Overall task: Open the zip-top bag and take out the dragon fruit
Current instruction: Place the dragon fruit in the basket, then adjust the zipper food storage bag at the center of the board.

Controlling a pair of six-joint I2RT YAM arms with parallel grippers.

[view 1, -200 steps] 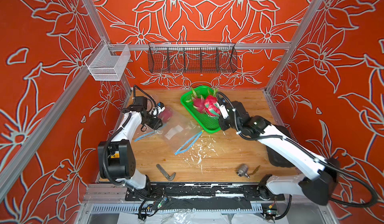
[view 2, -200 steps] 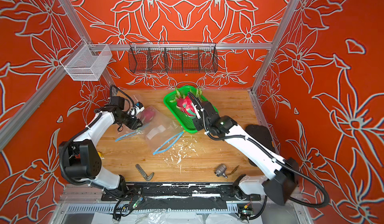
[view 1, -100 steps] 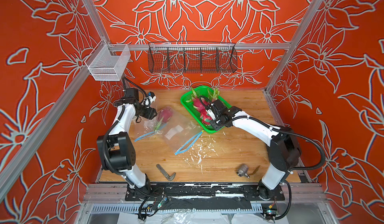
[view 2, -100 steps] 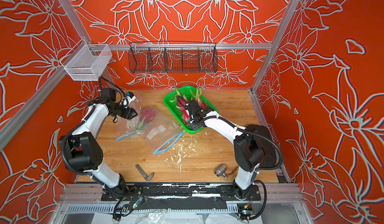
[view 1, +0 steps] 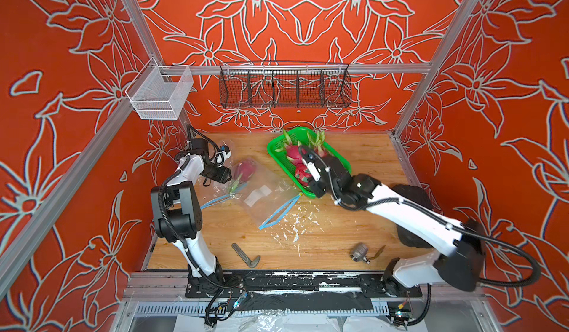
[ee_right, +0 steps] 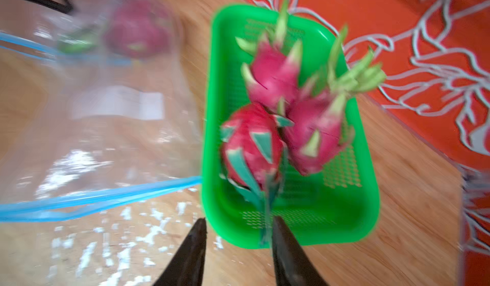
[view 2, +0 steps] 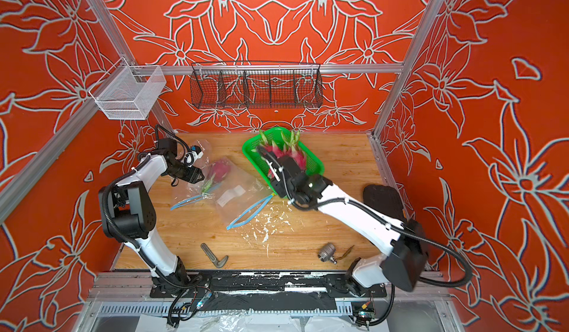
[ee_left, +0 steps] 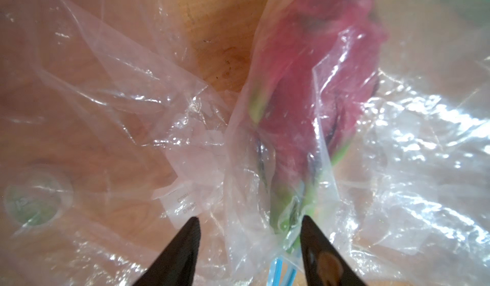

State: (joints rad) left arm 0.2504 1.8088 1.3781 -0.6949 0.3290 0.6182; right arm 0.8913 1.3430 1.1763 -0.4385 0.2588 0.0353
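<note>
Two arms reach over the wooden table. The left arm folds toward the back-left corner. Its left gripper is aimed at the zip-top bag, jaws apart around crumpled plastic and the green tip of the bagged dragon fruit, clamping nothing. The right arm stretches forward. The right gripper is spread and empty at the near end of the green basket, with a fruit leaf just beside one finger.

The right gripper is holding its fingers apart over the near rim of the green basket, where three dragon fruits are lying together. Left of it, a zip-top bag is lying on the counter, a fourth dragon fruit showing blurred through plastic beyond.
</note>
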